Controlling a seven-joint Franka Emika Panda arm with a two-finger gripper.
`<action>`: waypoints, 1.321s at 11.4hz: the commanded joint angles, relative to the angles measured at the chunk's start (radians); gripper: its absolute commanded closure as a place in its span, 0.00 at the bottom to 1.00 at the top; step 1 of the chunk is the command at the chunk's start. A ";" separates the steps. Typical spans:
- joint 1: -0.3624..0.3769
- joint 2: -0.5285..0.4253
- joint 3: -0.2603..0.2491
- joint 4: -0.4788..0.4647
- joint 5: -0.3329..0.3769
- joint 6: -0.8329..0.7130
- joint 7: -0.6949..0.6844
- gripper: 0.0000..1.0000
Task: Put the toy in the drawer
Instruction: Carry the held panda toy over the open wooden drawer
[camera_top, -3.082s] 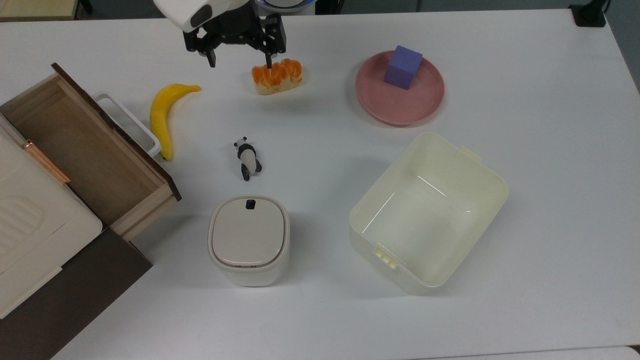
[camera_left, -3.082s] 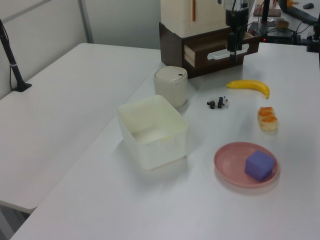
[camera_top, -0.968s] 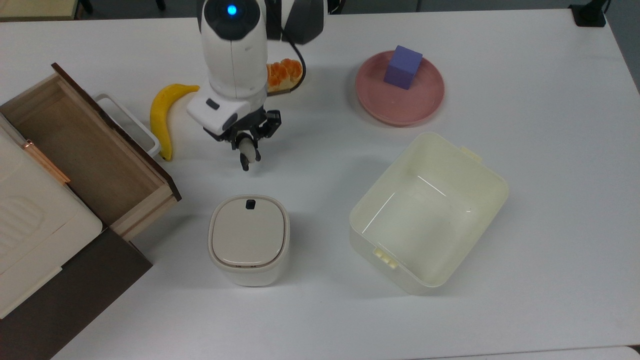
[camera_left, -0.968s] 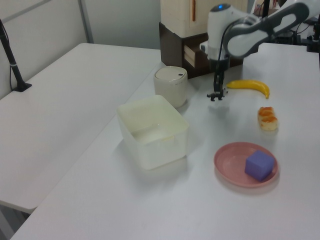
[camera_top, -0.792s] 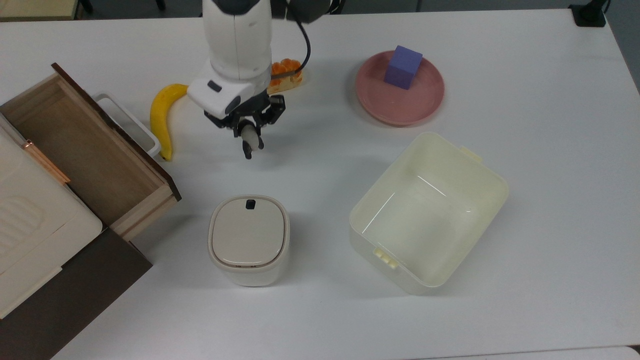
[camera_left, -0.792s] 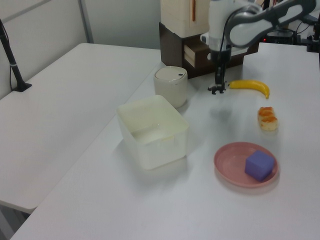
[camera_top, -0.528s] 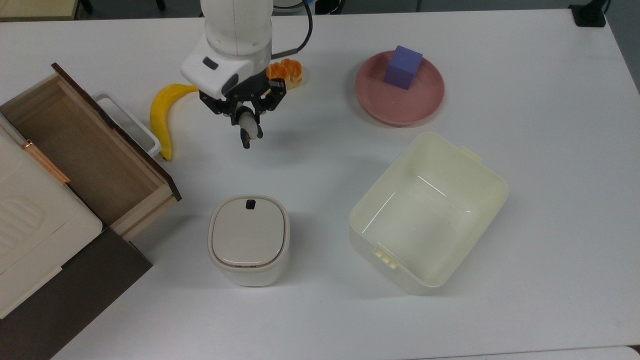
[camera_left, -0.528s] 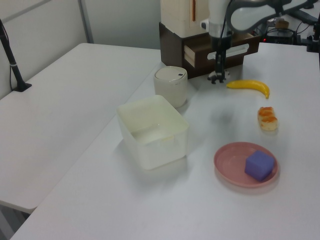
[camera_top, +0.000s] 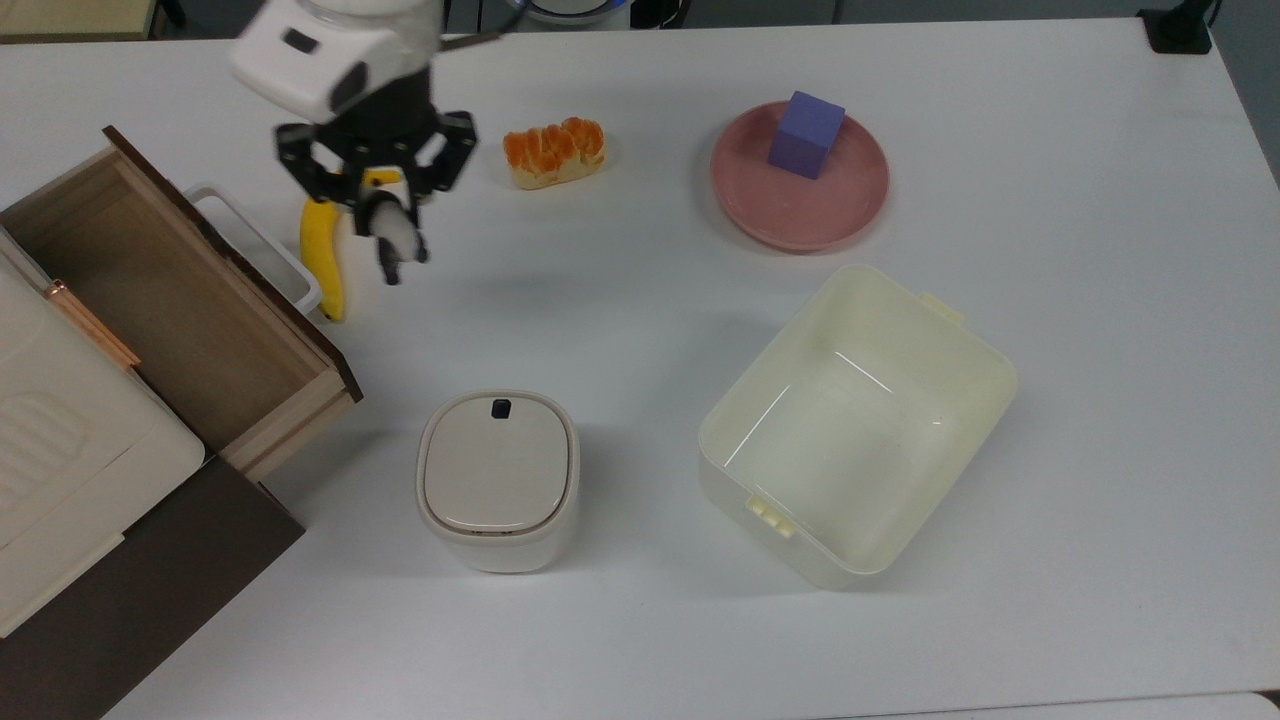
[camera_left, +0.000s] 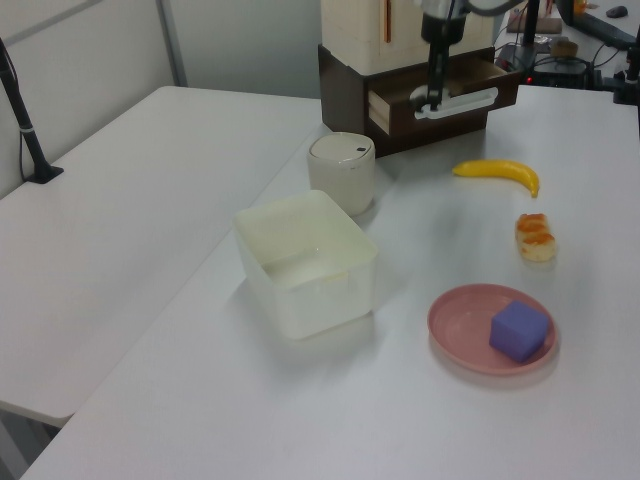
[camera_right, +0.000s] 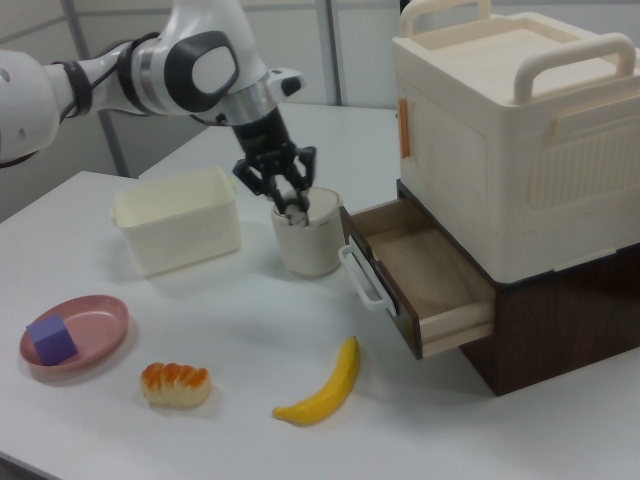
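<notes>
Two black fingers of my gripper (camera_top: 388, 226) pinch the toy (camera_top: 394, 240), a small smooth panda figurine with a white body and black legs, hanging in the air above the white table (camera_top: 1050, 200). In the top view it sits just right of the curved yellow banana (camera_top: 318, 262), near the drawer (camera_top: 190, 300), which stands pulled open: pale bare wood inside, a dark brown front panel and a white loop handle (camera_right: 362, 280). My wrist points straight down, with the white forearm reaching in from the top view's upper edge; in the right view the arm bends at a rounded grey joint. In the left view my fingers seem to be in front of the drawer's handle, though the toy is too small to make out there. Beside the drawer stands a rounded, lidded white container (camera_top: 497, 478).
</notes>
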 joint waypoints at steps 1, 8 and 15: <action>-0.065 0.005 -0.050 0.065 -0.047 -0.020 -0.305 0.73; -0.125 0.111 -0.118 0.070 -0.074 0.224 -0.528 0.47; -0.030 0.076 -0.102 0.066 -0.061 0.158 -0.407 0.00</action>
